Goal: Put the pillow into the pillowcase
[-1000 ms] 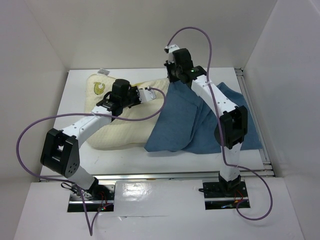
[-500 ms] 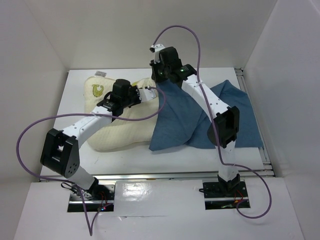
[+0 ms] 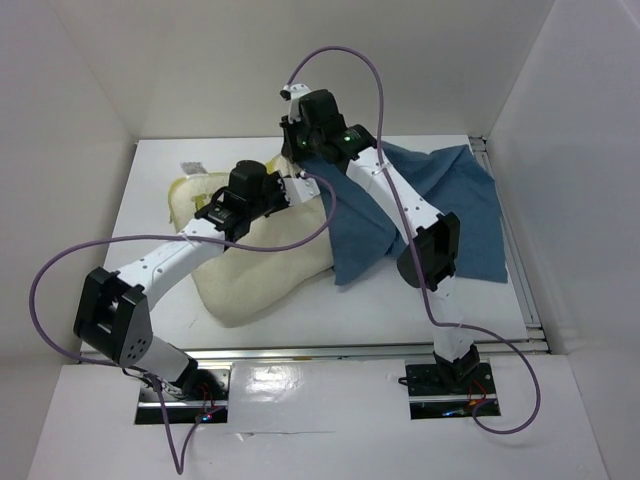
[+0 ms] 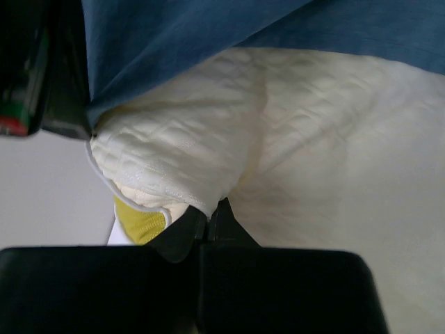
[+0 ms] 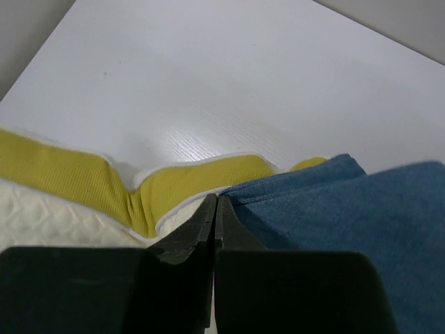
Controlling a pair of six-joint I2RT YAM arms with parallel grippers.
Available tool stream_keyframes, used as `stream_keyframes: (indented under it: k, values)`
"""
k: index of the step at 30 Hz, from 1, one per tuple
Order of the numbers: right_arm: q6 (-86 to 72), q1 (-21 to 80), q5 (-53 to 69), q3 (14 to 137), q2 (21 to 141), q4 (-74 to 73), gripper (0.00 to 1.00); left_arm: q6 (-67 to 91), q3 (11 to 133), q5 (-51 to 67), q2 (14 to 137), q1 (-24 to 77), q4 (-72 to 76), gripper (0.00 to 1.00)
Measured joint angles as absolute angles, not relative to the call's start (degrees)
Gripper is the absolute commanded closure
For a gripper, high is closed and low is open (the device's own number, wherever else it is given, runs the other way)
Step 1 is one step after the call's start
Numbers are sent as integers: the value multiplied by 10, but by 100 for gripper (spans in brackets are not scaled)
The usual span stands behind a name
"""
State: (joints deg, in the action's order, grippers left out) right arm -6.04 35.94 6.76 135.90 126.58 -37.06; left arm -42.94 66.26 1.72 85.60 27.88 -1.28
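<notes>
pillow (image 3: 262, 275): puffy cream quilt, yellow edge, worktop (image 3: 300, 325) left-centre | my left pincer (image 4: 208, 217): clamped on a pillow fold | my right pincer (image 5: 216, 203): closed on pillowcase (image 3: 460, 210) hem; wrinkled blue cloth overlaps pillow's end, trails right

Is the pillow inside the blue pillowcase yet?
Mostly out. The pillow lies mostly bare; the pillowcase covers only one end. Whether that end is actually inside, cannot tell.

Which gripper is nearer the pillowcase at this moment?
Right. The right gripper is shut on the edge of the pillowcase. The left gripper pinches the pillow just below the cloth, without touching it.
</notes>
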Motion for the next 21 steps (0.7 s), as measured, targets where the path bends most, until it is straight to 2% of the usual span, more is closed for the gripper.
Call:
stream_keyframes:
  k: [9, 21]
  values:
    - [-77, 384, 80, 1362, 1270, -368, 100, -400, 653, 18, 844, 325, -13, 100]
    - [-79, 381, 96, 1317, 1249, -356, 100, -398, 617, 15, 826, 332, 15, 100]
